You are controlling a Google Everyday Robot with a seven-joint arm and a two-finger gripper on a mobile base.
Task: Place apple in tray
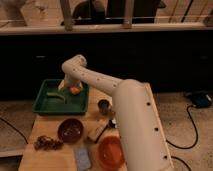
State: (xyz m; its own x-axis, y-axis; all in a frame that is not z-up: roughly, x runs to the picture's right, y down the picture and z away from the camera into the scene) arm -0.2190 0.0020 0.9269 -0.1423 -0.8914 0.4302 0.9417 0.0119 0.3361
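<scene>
Now the gripper hangs over the far right part of the green tray, with the apple at its tips; the jaws are open, not gripping it

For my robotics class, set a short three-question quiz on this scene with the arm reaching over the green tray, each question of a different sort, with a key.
1. True or false: the gripper is over the orange bowl.
2. Multiple choice: the apple is seen A) by the dark maroon bowl, B) over the tray at the gripper, C) on the floor.
3. Fill in: the curved yellow-green piece lies inside the ____.

Key
1. False: it is over the tray's back right part.
2. B
3. tray
</scene>
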